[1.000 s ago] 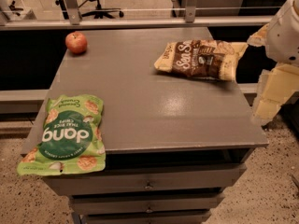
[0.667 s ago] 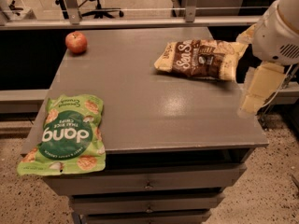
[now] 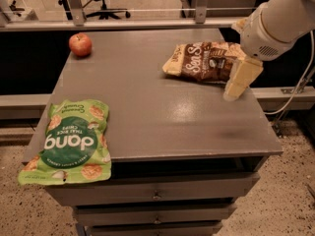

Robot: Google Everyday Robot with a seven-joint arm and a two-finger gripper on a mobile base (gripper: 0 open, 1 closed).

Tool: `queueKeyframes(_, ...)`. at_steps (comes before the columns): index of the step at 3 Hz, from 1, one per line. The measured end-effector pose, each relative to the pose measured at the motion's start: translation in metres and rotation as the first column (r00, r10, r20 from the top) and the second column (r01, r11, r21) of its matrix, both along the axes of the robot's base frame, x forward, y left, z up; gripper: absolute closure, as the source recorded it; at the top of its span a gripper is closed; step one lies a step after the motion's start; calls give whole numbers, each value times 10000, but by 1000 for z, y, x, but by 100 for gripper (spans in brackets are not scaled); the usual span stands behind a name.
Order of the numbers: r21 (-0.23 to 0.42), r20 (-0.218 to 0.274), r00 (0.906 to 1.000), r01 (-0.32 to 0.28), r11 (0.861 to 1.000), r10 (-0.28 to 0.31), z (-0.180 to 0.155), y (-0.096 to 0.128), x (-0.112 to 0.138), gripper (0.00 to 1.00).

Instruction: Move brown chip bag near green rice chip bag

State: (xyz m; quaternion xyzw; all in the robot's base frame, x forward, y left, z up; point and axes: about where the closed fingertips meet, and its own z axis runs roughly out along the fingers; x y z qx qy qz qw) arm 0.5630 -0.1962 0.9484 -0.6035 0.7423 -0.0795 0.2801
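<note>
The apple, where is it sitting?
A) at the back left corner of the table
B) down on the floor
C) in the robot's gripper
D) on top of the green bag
A: the apple rests alone on the table at its far left corner, while the gripper is across the table at the right end of the brown chip bag.

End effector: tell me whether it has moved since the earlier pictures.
Yes. The end effector has shifted left, from beyond the table's right edge to over its top, beside the brown chip bag's right end.
</note>
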Motion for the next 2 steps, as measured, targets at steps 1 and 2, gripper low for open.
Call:
queueKeyframes(1,344,679,9977,55,9994,-79,1,2,43,0)
queueKeyframes(2,754,786,9965,241,9969,-301,-9,3,82,0)
